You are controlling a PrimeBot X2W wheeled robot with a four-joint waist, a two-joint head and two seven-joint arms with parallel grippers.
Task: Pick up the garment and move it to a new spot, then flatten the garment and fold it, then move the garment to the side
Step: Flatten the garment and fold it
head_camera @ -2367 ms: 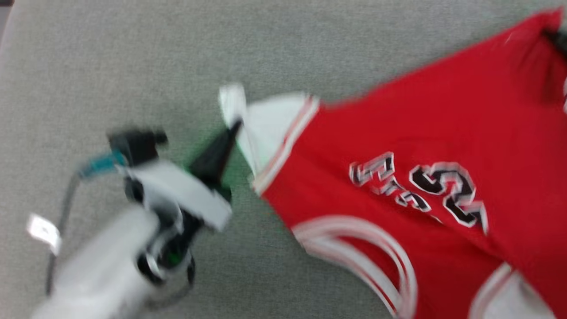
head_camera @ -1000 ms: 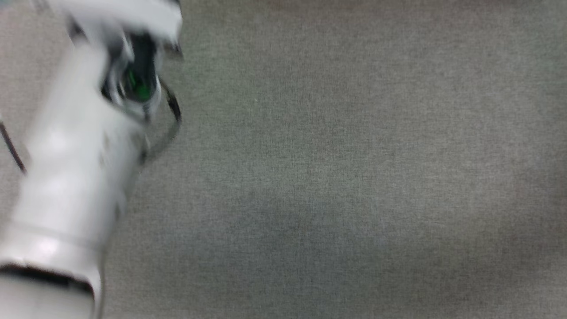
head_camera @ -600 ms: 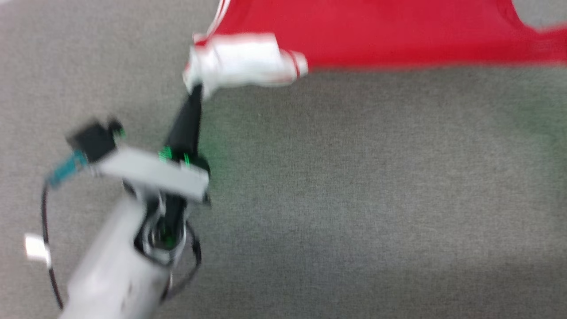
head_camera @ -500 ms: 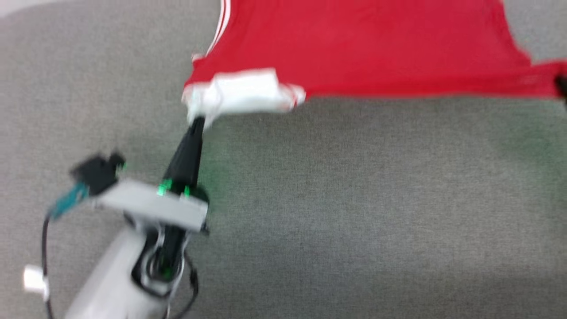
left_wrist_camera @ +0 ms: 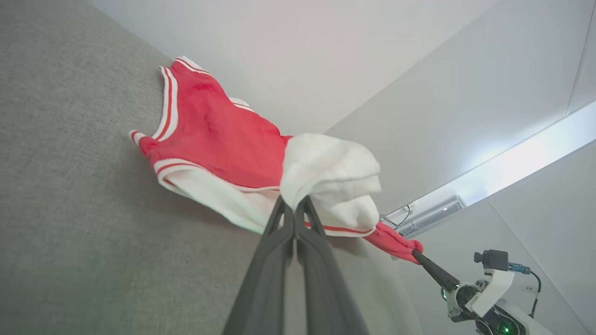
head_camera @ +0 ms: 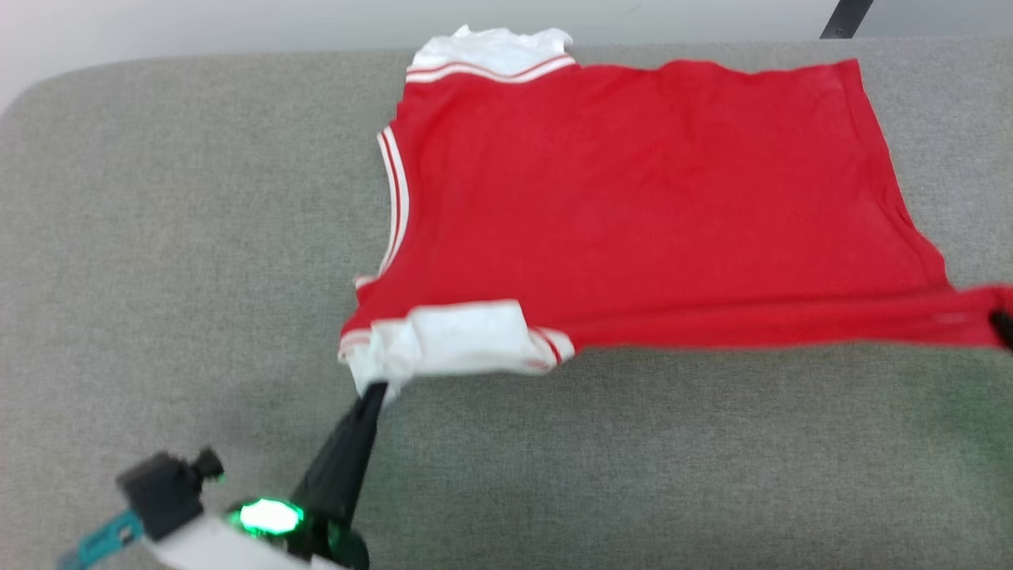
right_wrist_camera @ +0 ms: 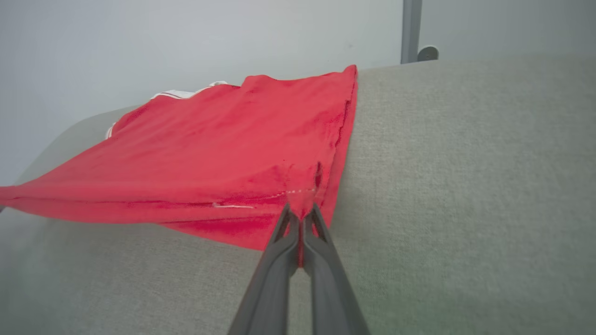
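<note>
Where the left hand (head_camera: pixel 373 390) pinches, the garment (head_camera: pixel 633 198) spreads beyond it.

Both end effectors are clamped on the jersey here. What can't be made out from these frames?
- Head view: the right end effector is cut off by the right edge, at the corner of the red short-sleeved fabric jersey.
- Left wrist view: the left end effector has its tips buried in bunched white jersey fabric.
- Head view: the jersey's underside is hidden against the grey fabric surface.
</note>
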